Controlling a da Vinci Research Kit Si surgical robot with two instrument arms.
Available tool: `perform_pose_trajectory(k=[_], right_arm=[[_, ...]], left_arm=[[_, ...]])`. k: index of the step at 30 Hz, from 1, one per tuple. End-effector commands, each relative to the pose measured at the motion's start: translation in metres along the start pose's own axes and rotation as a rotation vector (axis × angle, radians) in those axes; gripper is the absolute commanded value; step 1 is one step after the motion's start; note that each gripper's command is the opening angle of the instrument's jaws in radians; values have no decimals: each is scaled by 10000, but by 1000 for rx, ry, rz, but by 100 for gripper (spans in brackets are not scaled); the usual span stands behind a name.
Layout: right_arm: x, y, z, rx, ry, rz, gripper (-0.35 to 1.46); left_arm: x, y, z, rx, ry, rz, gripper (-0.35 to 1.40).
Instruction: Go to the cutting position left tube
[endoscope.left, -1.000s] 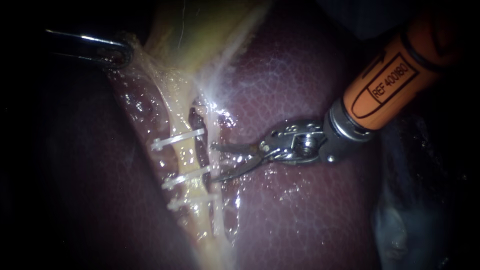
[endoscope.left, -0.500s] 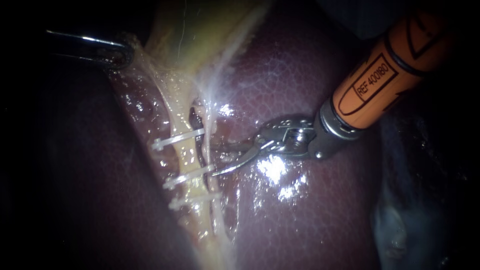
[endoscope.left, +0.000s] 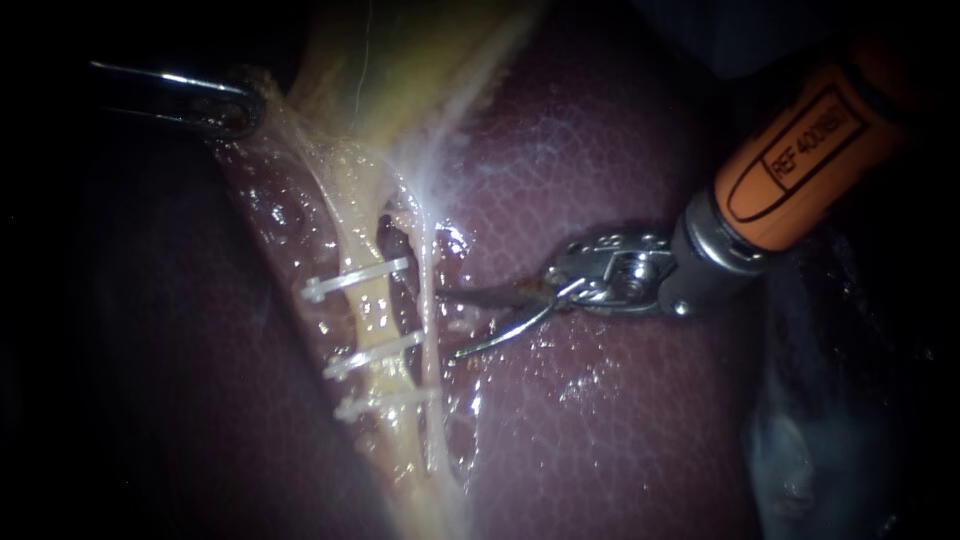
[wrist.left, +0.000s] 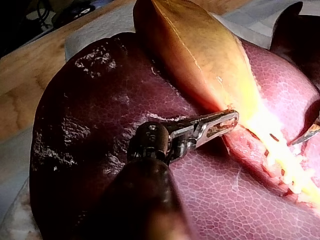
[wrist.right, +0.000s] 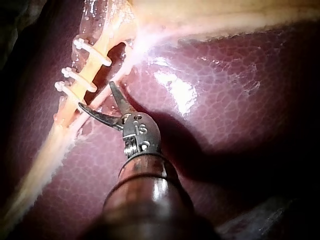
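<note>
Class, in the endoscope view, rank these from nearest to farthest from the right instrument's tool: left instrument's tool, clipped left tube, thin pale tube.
1. Thin pale tube, right at the right instrument's tool.
2. Clipped left tube, just beyond, leftward.
3. Left instrument's tool, far upper left, holding the gallbladder.

Maroon liver (endoscope.left: 600, 420) finely netted, yellow-green gallbladder (endoscope.left: 420, 60) top centre, pale yellow tube (endoscope.left: 372, 305), white clips (endoscope.left: 355, 277), right instrument (endoscope.left: 448, 324) orange with silver jaws

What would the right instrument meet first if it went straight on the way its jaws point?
Probably the thin pale strand just ahead of the right instrument's open jaws, before the clipped tube beyond it; depth is hard to judge.
</note>
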Motion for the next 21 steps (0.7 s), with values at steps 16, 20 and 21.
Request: perform_pose_trajectory(k=[16,20,21], right_arm=[[-5,17,18,-11,12,-5,125],[-12,30,26,-7,7,-3,127],[-13,32,28,-6,5,2,127]], left_arm=[[0,0,1,-1,0,0,-35],[0,0,1,-1,0,0,-35],[0,0,1,-1,0,0,-35]])
